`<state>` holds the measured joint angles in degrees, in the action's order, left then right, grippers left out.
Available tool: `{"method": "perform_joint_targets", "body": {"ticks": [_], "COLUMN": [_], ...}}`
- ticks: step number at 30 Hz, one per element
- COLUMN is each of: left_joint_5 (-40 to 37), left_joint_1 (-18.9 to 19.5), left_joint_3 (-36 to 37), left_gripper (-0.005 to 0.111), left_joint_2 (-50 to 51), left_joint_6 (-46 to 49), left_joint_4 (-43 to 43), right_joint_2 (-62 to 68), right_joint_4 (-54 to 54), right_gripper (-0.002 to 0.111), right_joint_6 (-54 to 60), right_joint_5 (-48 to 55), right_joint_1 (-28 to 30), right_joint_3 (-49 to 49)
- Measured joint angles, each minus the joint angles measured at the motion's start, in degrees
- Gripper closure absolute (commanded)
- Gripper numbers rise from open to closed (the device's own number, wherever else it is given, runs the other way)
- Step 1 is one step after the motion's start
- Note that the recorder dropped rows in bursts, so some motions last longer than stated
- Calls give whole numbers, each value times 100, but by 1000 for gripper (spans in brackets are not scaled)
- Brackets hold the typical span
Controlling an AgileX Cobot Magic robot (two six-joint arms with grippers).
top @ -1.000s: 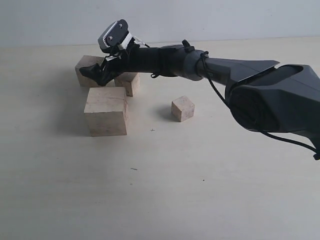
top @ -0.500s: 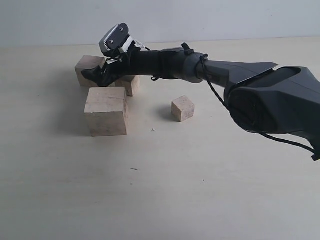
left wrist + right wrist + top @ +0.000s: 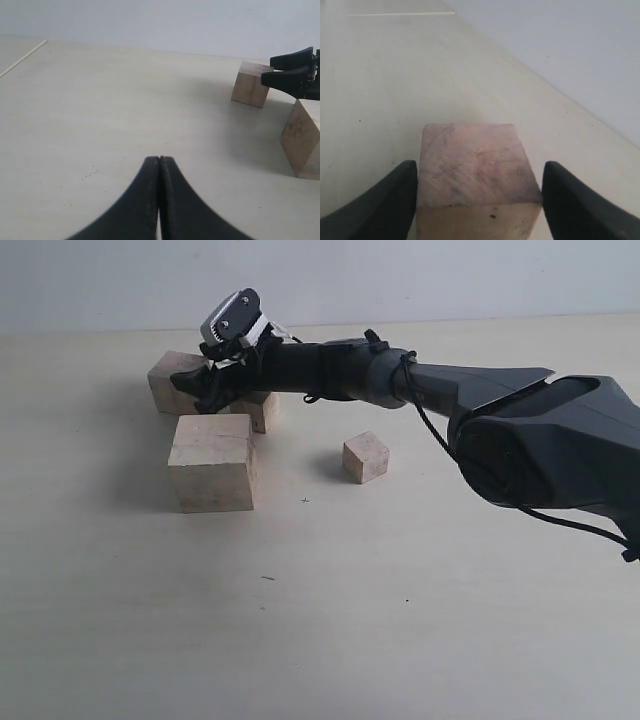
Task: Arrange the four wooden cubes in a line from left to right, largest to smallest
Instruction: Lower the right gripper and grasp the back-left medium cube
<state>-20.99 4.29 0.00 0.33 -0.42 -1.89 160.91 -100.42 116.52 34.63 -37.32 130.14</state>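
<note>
Jaws of the right gripper (image 3: pixel 480 167) straddle the back-left wooden cube (image 3: pixel 165 383), close against its sides, grip impossible to tell, while the left gripper (image 3: pixel 159 162) sits pressed together.

Left gripper (image 3: pixel 159 160) closed over the pale table (image 3: pixel 95 105).
Its dark fingers (image 3: pixel 142 200) meet tip to tip. Well ahead and off to one side stand two wooden cubes: the farther cube (image 3: pixel 251 84), with the right gripper (image 3: pixel 269 69) at it, and the nearer cube (image 3: pixel 301 140).
</note>
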Motion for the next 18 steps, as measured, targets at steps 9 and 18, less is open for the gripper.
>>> {"method": "perform_joint_targets", "body": {"ticks": [9,18], "left_joint_5": [0,0], "left_joint_1": [0,0], "left_joint_3": [0,0], "left_gripper": [107,107], "left_joint_2": [0,0], "left_joint_6": [0,0], "left_joint_4": [0,0], "right_joint_2": [0,-336], "right_joint_4": [30,1450], "right_gripper": [108,108], "right_joint_6": [24,-1046], "right_joint_5": [0,-11], "right_joint_1": [0,0], "right_joint_3": [0,17]}}
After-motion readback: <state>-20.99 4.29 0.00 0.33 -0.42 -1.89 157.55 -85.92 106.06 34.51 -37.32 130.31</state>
